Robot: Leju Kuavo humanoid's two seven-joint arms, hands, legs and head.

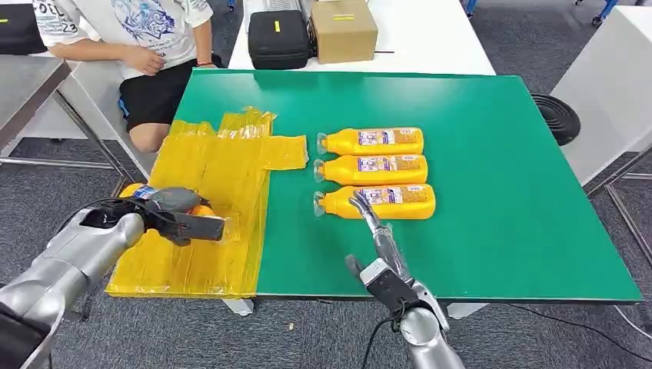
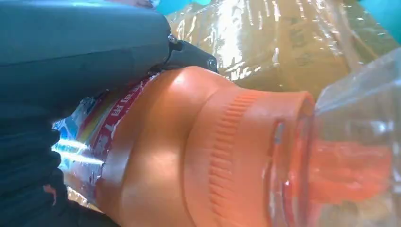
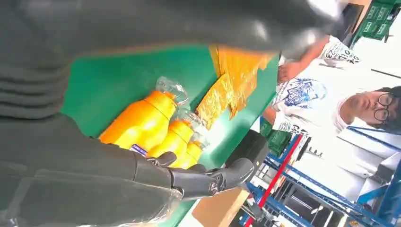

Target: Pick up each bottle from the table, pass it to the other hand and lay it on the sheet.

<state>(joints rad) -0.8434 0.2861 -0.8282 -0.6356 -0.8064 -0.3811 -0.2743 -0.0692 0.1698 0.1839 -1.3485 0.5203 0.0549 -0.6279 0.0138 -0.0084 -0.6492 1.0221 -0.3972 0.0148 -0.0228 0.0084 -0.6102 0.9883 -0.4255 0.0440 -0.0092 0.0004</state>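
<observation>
Three orange bottles with clear caps lie side by side on the green table (image 1: 500, 169): the far bottle (image 1: 373, 141), the middle bottle (image 1: 373, 168) and the near bottle (image 1: 377, 201). My left hand (image 1: 177, 214) grips another orange bottle (image 2: 189, 151) low over the yellow sheet (image 1: 207, 207); its label end (image 1: 140, 190) pokes out behind the hand. My right hand (image 1: 377, 246) hovers over the table's front part, fingers stretched toward the near bottle (image 3: 142, 123) and holding nothing.
A seated person (image 1: 146, 46) is at the table's far left corner. A black case (image 1: 278, 38) and a cardboard box (image 1: 344, 29) stand on the white table behind. A black round object (image 1: 555, 117) lies on the floor to the right.
</observation>
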